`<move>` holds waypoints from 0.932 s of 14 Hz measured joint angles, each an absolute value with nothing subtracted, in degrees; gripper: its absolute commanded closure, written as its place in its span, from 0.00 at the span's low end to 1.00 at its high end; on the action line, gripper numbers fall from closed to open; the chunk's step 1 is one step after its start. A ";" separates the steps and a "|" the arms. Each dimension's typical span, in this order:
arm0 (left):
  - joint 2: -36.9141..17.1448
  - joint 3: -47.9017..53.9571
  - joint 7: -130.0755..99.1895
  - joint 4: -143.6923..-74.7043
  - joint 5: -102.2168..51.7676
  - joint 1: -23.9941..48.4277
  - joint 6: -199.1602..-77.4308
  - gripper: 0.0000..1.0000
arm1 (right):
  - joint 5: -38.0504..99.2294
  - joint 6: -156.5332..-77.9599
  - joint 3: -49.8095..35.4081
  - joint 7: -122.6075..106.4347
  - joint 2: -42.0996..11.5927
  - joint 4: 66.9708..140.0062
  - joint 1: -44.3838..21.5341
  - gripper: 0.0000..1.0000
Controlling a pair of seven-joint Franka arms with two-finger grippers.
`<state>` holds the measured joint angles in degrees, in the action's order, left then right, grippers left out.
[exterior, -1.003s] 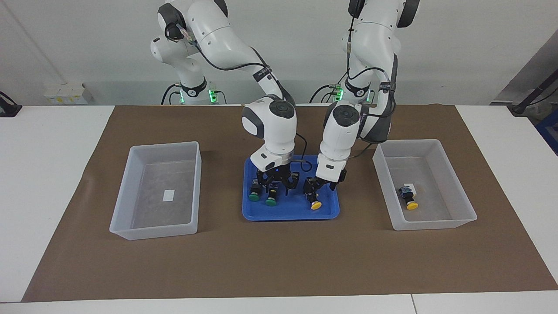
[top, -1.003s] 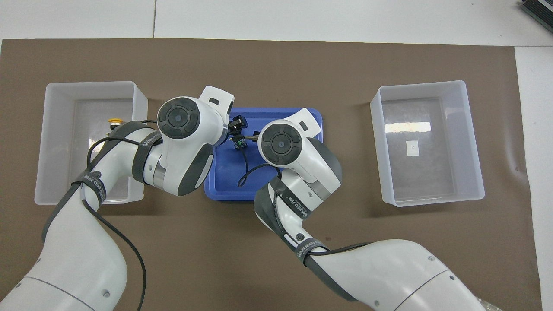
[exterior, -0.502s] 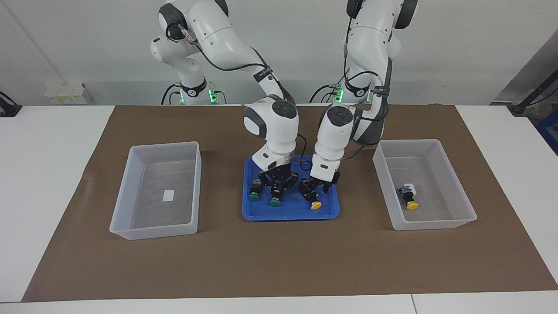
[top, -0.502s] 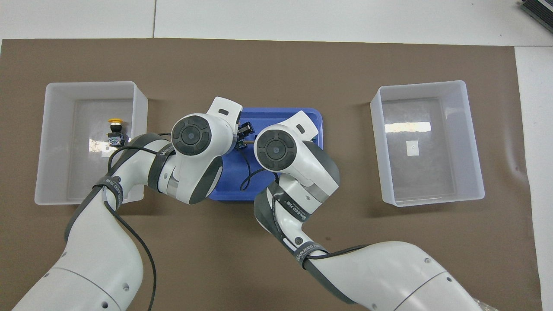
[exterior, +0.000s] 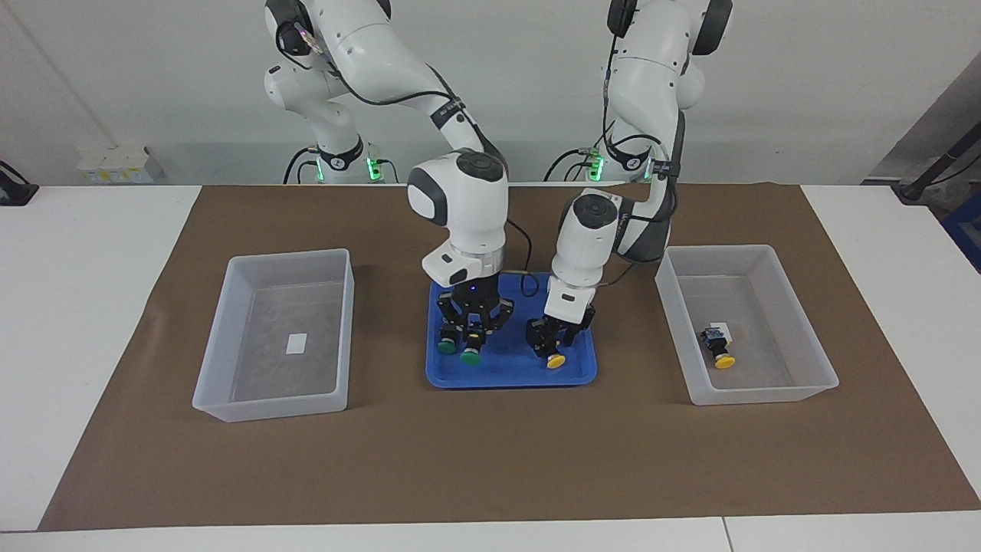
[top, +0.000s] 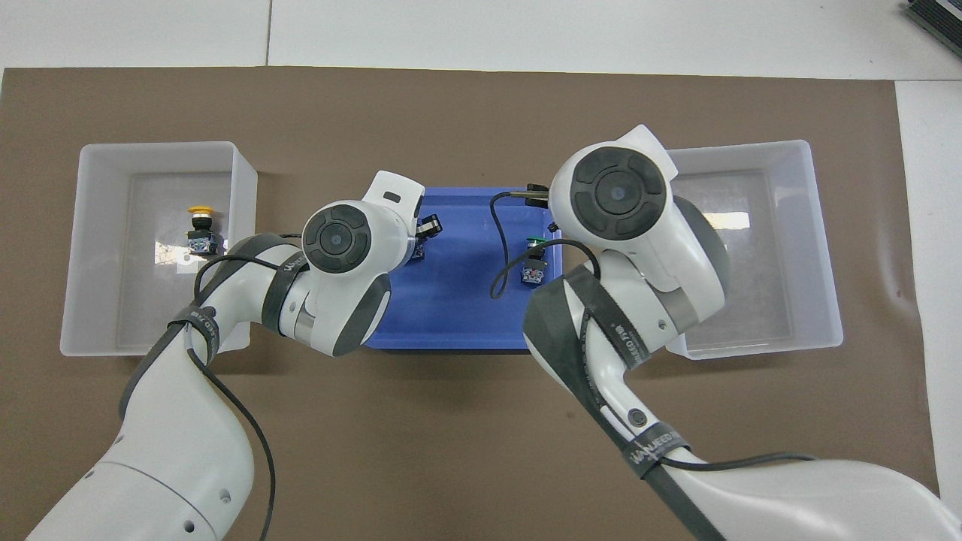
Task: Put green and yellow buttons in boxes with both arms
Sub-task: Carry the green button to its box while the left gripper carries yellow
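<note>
Round-capped buttons (exterior: 555, 354) on glossy blue tray (exterior: 510, 376).

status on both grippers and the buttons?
Right gripper shut on green button, lifting. Left gripper closing on yellow button in blue tray. Path unobstructed.

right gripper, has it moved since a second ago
Yes. The right gripper, shut on a green button, has lifted and shifted toward the empty box, judged against the blue tray.
</note>
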<state>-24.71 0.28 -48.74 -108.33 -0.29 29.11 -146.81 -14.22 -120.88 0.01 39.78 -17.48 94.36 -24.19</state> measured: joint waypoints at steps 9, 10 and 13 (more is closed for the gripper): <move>-24.71 -0.17 -48.73 -106.58 -0.29 28.98 -145.20 1.00 | -4.13 -121.08 0.11 7.78 -12.23 104.99 -7.56 1.00; -24.71 -0.33 -48.70 -105.09 -0.28 28.91 -142.67 1.00 | -3.82 -123.50 0.11 4.91 -11.75 107.23 -6.05 1.00; -24.79 -0.91 -48.05 -98.37 -0.25 27.76 -133.08 1.00 | -3.67 -132.10 0.11 -1.28 -11.17 112.75 -3.24 1.00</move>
<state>-24.79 -0.91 -48.05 -98.37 -0.25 27.76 -133.08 -3.67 -132.10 0.11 -1.28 -11.17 112.75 -3.24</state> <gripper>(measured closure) 0.573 0.683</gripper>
